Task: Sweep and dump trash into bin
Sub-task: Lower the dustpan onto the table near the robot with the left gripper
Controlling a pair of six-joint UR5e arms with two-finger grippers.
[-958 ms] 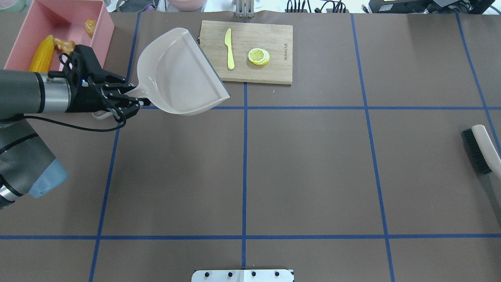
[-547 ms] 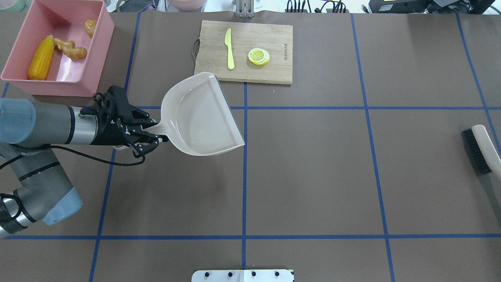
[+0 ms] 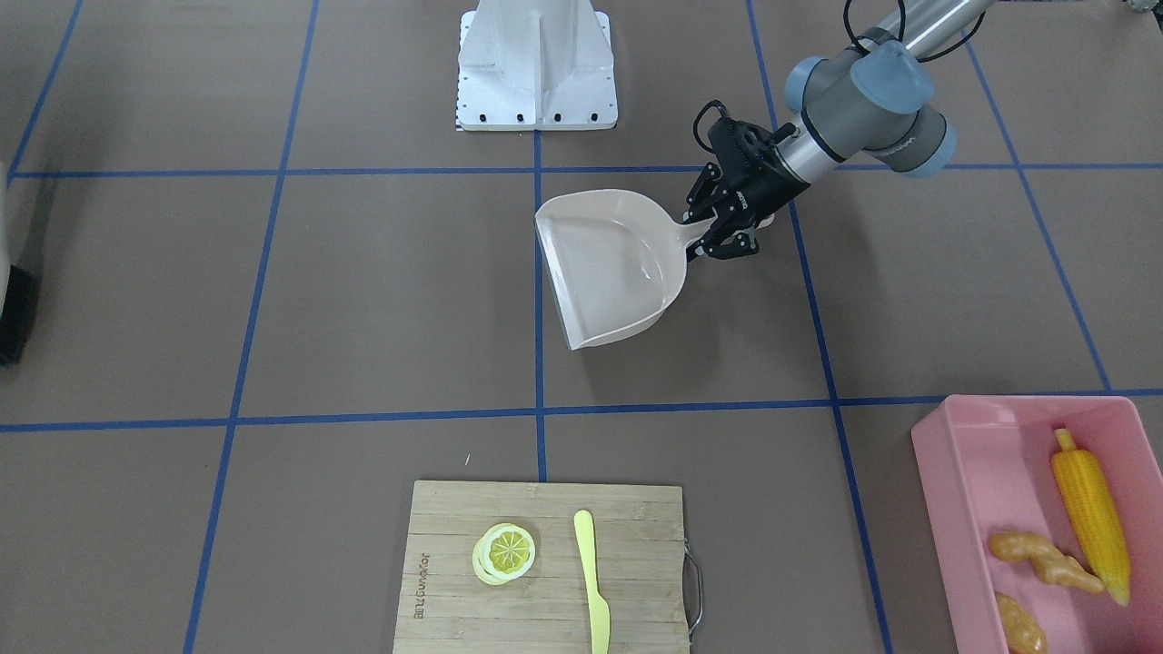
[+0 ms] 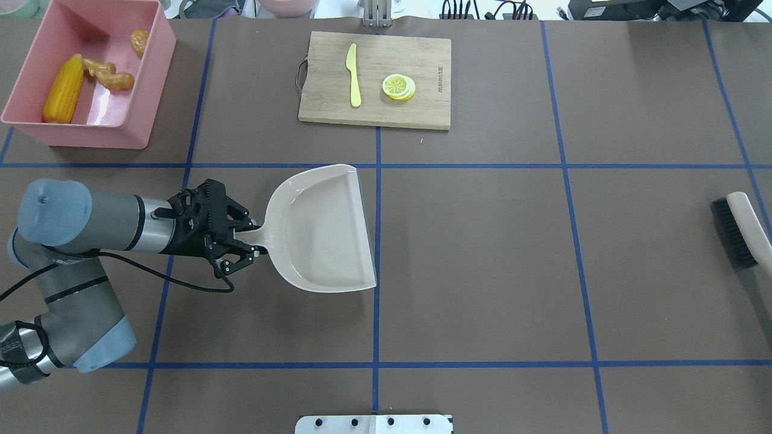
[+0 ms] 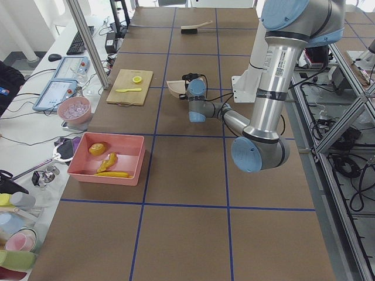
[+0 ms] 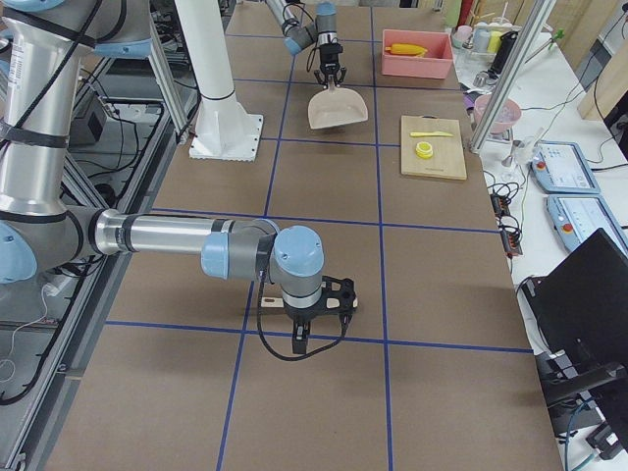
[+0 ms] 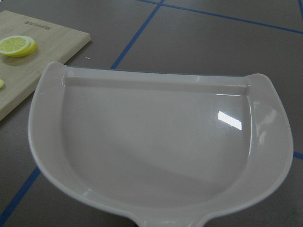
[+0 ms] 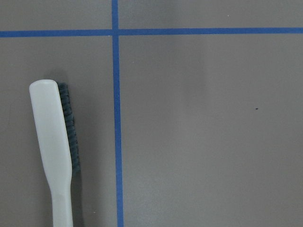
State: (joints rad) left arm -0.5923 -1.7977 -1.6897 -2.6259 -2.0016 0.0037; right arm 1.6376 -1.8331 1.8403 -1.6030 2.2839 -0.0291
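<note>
Over table [image 4: 482, 271] left-centre, my left gripper [image 4: 252, 242] pinches empty dustpan [image 4: 322, 232] handle. Trash, corn [image 4: 63, 89], ginger [image 4: 110, 75], potato [image 4: 140, 41], lies in bin [image 4: 90, 135], far-left corner. Risk: thin handle twists in pinch, lip dips, catches table. My right gripper [image 6: 299, 341]: empty, above table; can't tell how far open.

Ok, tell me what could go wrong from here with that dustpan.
1. The left gripper grips only the narrow handle of the dustpan; the wide pan could twist or slip when set down.
2. A forward swing could knock the cutting board, scattering the yellow knife and lemon slices.
</note>
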